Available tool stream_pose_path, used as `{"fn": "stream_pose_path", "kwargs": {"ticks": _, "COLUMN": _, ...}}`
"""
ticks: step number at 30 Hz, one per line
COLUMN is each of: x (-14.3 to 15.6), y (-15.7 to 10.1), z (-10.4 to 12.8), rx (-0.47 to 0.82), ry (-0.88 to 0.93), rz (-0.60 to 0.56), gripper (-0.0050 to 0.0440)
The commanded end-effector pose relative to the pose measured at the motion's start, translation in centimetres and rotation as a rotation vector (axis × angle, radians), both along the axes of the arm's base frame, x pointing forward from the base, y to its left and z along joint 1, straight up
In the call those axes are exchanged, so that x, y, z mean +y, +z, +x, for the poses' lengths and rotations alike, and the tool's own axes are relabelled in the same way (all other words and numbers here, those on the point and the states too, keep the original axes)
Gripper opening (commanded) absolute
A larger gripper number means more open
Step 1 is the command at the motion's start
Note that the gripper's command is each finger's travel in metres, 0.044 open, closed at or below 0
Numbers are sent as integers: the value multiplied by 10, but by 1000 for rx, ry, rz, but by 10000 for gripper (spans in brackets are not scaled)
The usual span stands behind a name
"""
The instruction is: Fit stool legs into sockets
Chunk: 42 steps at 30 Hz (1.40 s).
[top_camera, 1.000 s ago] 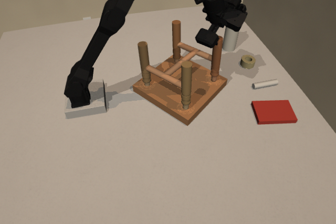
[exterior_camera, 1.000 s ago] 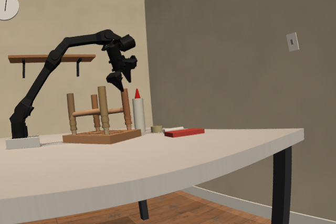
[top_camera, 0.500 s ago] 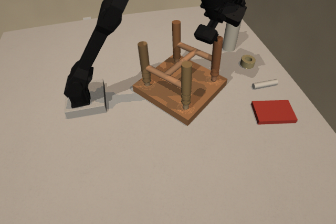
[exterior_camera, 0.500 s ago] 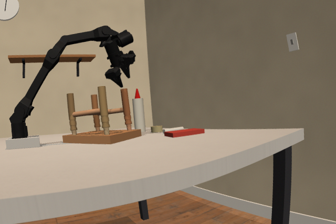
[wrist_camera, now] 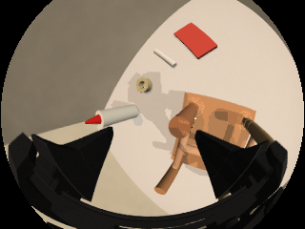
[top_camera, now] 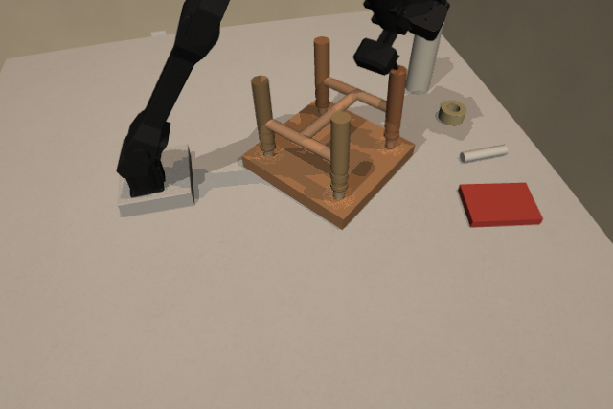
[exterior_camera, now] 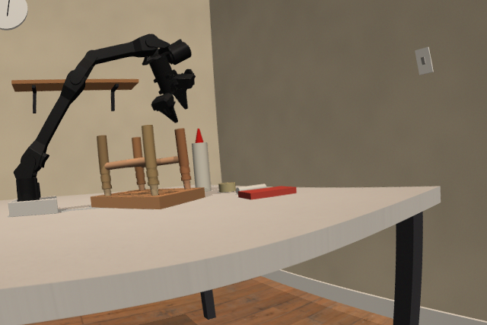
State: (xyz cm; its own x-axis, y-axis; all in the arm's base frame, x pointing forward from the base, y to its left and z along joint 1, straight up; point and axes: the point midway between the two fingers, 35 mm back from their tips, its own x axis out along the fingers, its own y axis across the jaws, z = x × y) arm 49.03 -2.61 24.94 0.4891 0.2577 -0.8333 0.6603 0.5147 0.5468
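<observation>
Toward the bench's (top_camera: 297,320) (exterior_camera: 236,234) (wrist_camera: 238,38) far corner, my spread pincer (top_camera: 416,50) (exterior_camera: 181,114) (wrist_camera: 155,133) sits off-centre above the redder leg by the glue bottle; I should align, then press straight.

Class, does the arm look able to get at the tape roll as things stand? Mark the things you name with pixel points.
Probably yes: the tool (top_camera: 396,56) (exterior_camera: 181,115) (wrist_camera: 155,133) is open and above the stool (top_camera: 316,196) (exterior_camera: 160,202) (wrist_camera: 221,102), and nothing covers the roll (top_camera: 446,118) (exterior_camera: 227,187) (wrist_camera: 138,86). The glue bottle (top_camera: 421,65) (exterior_camera: 202,166) (wrist_camera: 116,115) stands close, though.

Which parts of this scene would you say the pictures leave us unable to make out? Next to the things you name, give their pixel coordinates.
- Sockets: covered by the leg ends in the top view.
- Glue bottle's (top_camera: 421,65) (exterior_camera: 201,166) (wrist_camera: 118,115) red tip: behind the gripper (exterior_camera: 181,115) (wrist_camera: 155,133) in the top view.
- Wall clock (exterior_camera: 11,11): cut by the exterior view's left edge.
- Seat's (top_camera: 341,220) (exterior_camera: 129,201) (wrist_camera: 219,102) underside: face down, hidden in every view.
</observation>
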Motion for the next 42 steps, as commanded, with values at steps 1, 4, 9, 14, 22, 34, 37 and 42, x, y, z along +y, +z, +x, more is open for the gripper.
{"fn": "stream_pose_path", "kwargs": {"ticks": 1, "x": 0, "y": 6, "z": 0, "rx": -16, "ry": -2, "rz": 2, "gripper": 440}}
{"fn": "stream_pose_path", "kwargs": {"ticks": 4, "x": 0, "y": 6, "z": 0, "rx": -16, "ry": -2, "rz": 2, "gripper": 440}}
{"fn": "stream_pose_path", "kwargs": {"ticks": 9, "x": 0, "y": 6, "z": 0, "rx": -16, "ry": -2, "rz": -1, "gripper": 392}}
{"fn": "stream_pose_path", "kwargs": {"ticks": 14, "x": 0, "y": 6, "z": 0, "rx": -16, "ry": -2, "rz": -1, "gripper": 320}}
{"fn": "stream_pose_path", "kwargs": {"ticks": 22, "x": 0, "y": 6, "z": 0, "rx": -16, "ry": -2, "rz": -1, "gripper": 128}}
{"fn": "stream_pose_path", "kwargs": {"ticks": 34, "x": 0, "y": 6, "z": 0, "rx": -16, "ry": -2, "rz": -1, "gripper": 0}}
{"fn": "stream_pose_path", "kwargs": {"ticks": 37, "x": -6, "y": -7, "z": -5, "rx": 32, "ry": 13, "rz": -2, "gripper": 0}}
{"fn": "stream_pose_path", "kwargs": {"ticks": 42, "x": -8, "y": -9, "z": -6, "rx": 42, "ry": 17, "rz": -2, "gripper": 0}}
